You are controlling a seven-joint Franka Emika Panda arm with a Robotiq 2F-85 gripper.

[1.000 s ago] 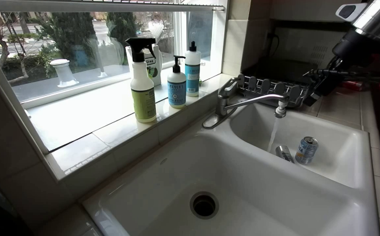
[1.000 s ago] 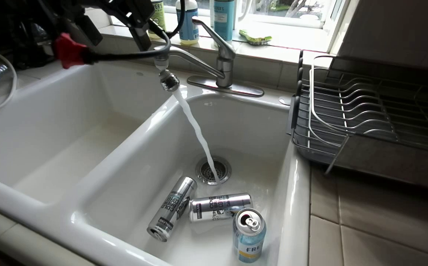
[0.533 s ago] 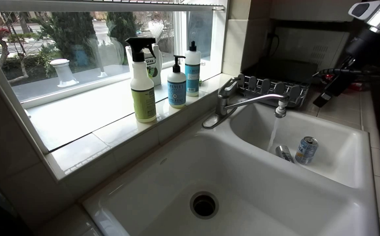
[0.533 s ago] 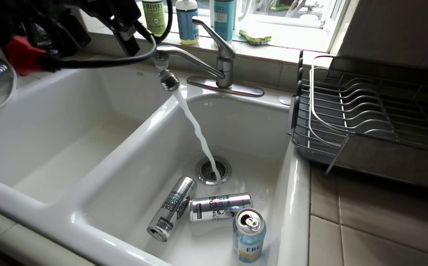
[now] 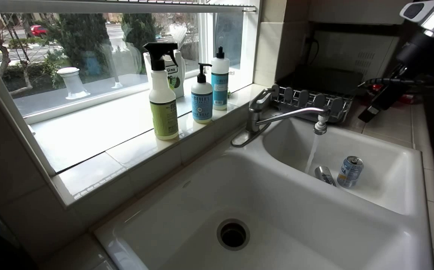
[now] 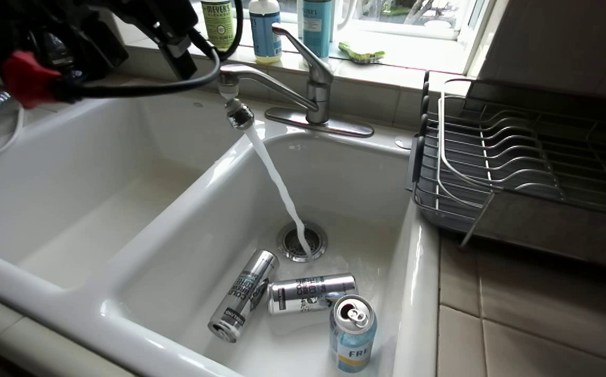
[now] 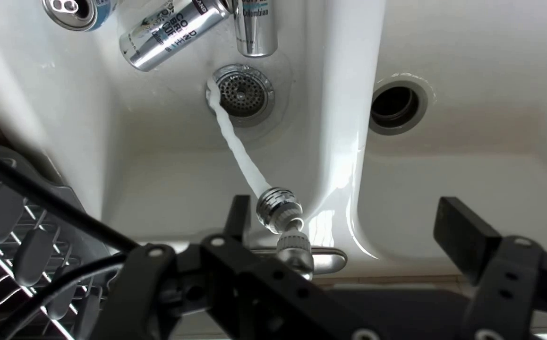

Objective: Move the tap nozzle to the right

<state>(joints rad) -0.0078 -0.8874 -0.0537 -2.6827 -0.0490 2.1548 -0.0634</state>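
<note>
The tap nozzle is a small silver and white swivel head at the end of the tap spout, with water running from it. In an exterior view the nozzle hangs near the sink divider, tilted toward the smaller-drain-cover basin. My gripper is open and empty, above and left of the nozzle there, apart from it. In the wrist view my gripper has its fingers wide apart. The nozzle appears between them in the picture, close to the left finger; its depth relative to the fingertips is unclear.
Several cans lie or stand in the nozzle's basin, including a blue can and a silver can. A dish rack stands beside it. Bottles line the window sill. A dark cable loops beside my gripper.
My gripper has moved leftward in the exterior view facing the tap, away from the spout, and is almost still over the last half second. The nozzle has not moved.
</note>
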